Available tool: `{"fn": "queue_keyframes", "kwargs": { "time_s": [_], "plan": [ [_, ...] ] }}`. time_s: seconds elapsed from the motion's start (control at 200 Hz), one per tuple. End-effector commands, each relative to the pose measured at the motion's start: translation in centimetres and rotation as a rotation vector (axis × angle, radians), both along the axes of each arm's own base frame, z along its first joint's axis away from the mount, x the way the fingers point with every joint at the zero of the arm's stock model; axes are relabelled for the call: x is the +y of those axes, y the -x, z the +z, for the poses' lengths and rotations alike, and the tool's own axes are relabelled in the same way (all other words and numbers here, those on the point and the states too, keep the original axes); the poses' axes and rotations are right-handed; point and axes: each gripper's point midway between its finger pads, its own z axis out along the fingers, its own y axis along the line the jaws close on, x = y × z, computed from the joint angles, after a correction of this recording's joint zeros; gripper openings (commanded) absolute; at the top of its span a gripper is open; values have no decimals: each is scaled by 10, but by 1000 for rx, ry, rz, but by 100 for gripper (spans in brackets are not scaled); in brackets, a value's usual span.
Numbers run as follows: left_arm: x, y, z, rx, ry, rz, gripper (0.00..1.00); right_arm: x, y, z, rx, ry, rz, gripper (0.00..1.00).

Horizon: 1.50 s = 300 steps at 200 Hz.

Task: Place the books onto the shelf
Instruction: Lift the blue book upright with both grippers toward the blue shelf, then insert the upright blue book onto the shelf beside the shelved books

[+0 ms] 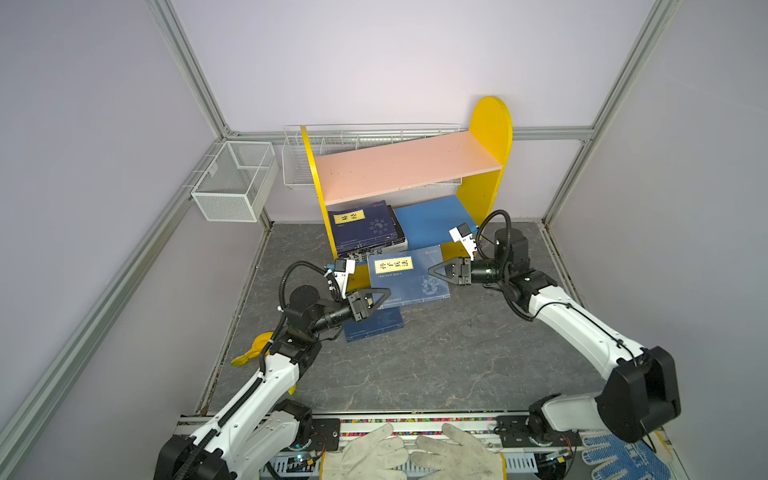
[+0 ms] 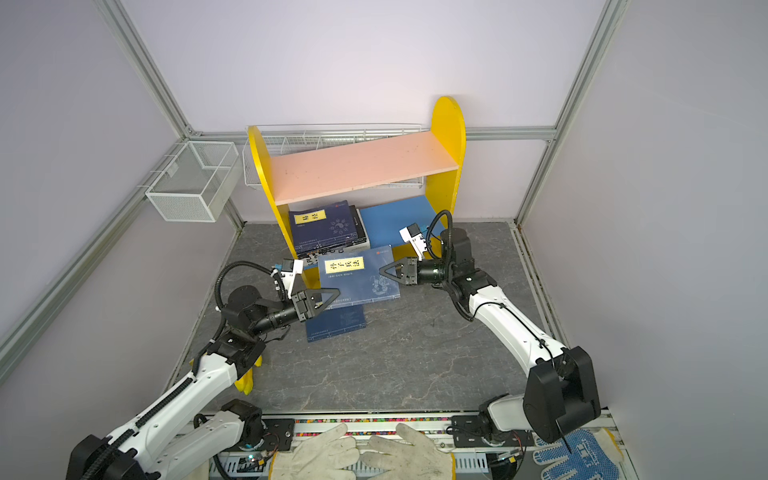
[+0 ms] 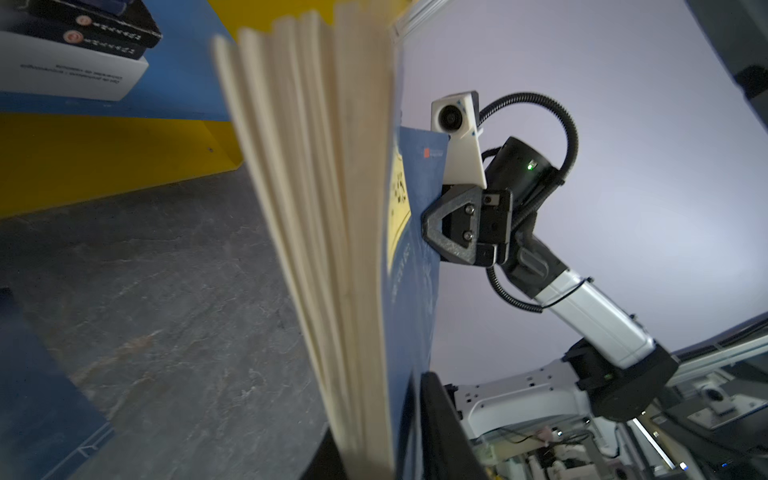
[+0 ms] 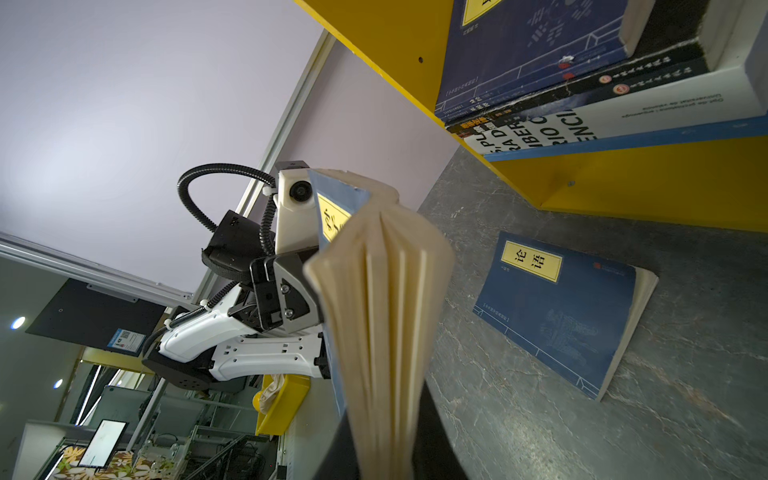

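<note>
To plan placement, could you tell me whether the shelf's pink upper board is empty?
Empty: the pink upper board is bare in both top views.

Shelf (image 1: pixel 490 137) — yellow sides, pink upper board, blue lower board. Held book (image 1: pixel 409 276) — blue cover, yellow title label. Floor (image 1: pixel 436 365): grey, marbled.

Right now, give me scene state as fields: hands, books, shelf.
left hand: shut on lifted book, at a near corner
right hand: shut on the same book's opposite edge
lifted book: blue, yellow label, held in front of the shelf, pages fanning below
loose book: blue, flat on the table, under the lifted book
stack: books on the blue lower board
pink board: no books
bananas: beside the left arm
</note>
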Motion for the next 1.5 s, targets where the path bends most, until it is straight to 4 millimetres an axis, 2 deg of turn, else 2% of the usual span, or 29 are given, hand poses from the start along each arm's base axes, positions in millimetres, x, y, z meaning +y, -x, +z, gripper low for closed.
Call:
{"fn": "queue_keyframes", "kwargs": {
  "time_s": [0.0,0.04,0.11,0.17,0.265,0.34,0.505,0.68,0.87,0.995,1.1,1.195,1.32,1.495],
  "plan": [
    [4,-2,32,-60,24,28,6,1,-8,17,-93,-38,3,15],
    [4,-3,34,-56,19,38,0,3,-11,20,-92,-53,4,21],
    [6,-7,40,-63,12,60,0,4,-16,21,-81,-66,3,44],
    [9,-10,46,-77,-1,90,0,5,-18,17,-62,-67,2,59],
    [14,-14,62,-106,-11,135,0,4,-17,6,-17,-72,0,70],
    [15,-18,73,-112,-23,149,0,2,-15,-2,39,-79,-5,71],
    [9,-23,85,-121,-32,121,0,-1,-4,9,55,-165,5,66],
    [5,-24,86,-130,-20,96,0,-2,-3,24,15,-192,-5,50],
    [6,-22,89,-147,-38,100,0,-1,-9,23,28,-185,-21,30],
    [11,-33,85,-125,-83,142,0,0,-21,19,39,-175,-60,14],
    [20,-50,84,-101,-132,214,0,0,-40,19,22,-151,-131,8],
    [28,-66,86,-97,-195,284,2,4,-59,27,-21,-148,-175,7],
    [33,-85,89,-98,-268,341,17,18,-88,31,-24,-158,-194,7],
    [56,-103,83,-64,-356,449,60,31,-117,24,-10,-171,-204,7]
  ]
}}
